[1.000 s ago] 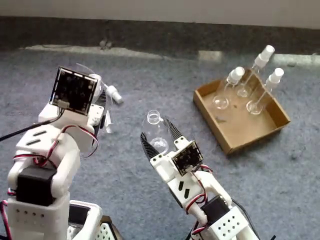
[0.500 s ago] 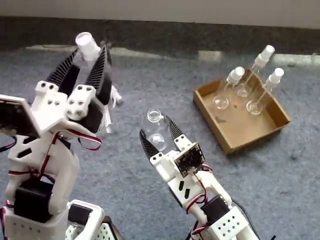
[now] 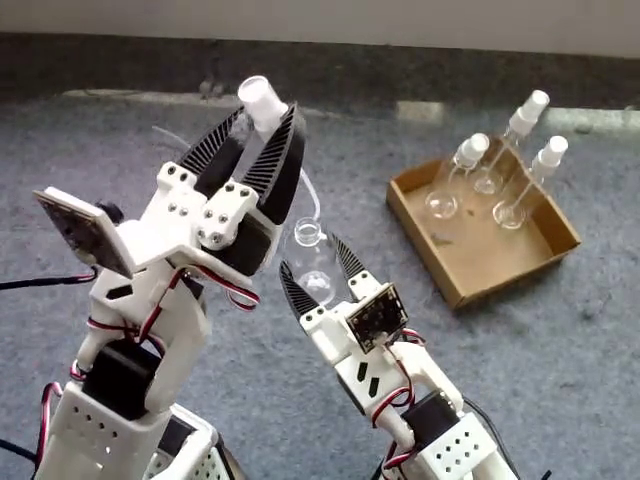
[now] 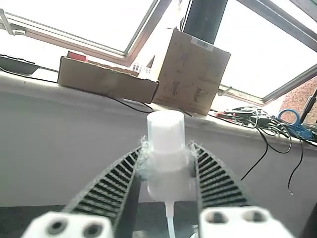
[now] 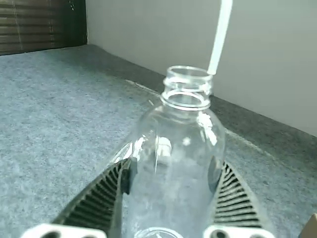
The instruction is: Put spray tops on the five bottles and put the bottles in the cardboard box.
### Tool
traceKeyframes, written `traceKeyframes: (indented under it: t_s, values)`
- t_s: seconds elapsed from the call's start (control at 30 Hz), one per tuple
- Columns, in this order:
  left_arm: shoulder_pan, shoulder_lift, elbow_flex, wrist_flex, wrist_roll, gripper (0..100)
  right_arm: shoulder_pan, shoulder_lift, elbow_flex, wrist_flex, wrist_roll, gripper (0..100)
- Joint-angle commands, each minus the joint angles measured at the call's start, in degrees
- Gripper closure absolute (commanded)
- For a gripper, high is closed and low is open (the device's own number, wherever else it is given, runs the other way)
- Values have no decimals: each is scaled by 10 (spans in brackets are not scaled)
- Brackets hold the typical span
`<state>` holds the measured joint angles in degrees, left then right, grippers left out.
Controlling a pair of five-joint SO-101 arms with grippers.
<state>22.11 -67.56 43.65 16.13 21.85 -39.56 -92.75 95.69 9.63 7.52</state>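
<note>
My left gripper [image 3: 262, 130] is shut on a white spray top [image 3: 258, 98], held high with its thin tube [image 3: 312, 200] hanging down toward the bottle. The spray top [image 4: 166, 151] sits clamped between the ribbed fingers [image 4: 119, 173]. My right gripper [image 3: 316, 270] is shut on a clear open-necked bottle [image 3: 310, 255] held upright above the grey carpet. The bottle [image 5: 173, 163] fills the space between the jaws, and the tube's end [image 5: 219, 34] hangs just behind its open neck [image 5: 187, 84]. Three capped bottles [image 3: 490, 170] stand in the cardboard box [image 3: 480, 260].
The cardboard box sits at the right of the grey carpet, with its near half bare. A dark ledge [image 3: 320, 65] runs along the far edge of the carpet.
The left arm has swung right with the spray top, from the far left to above the bottle. The right gripper has kept still, holding the bottle.
</note>
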Motion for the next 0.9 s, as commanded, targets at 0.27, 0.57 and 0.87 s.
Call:
traceKeyframes:
  t_s: [0.27, 0.57, 0.87]
  values:
    - [10, -10, 1, -14, 5, 995, -2, -9, 95, 1, 4, 875]
    - [10, -10, -17, -11, 6, 995, -2, -8, 95, 1, 4, 875]
    - [10, -11, -20, -13, 6, 995, -2, -7, 95, 1, 4, 875]
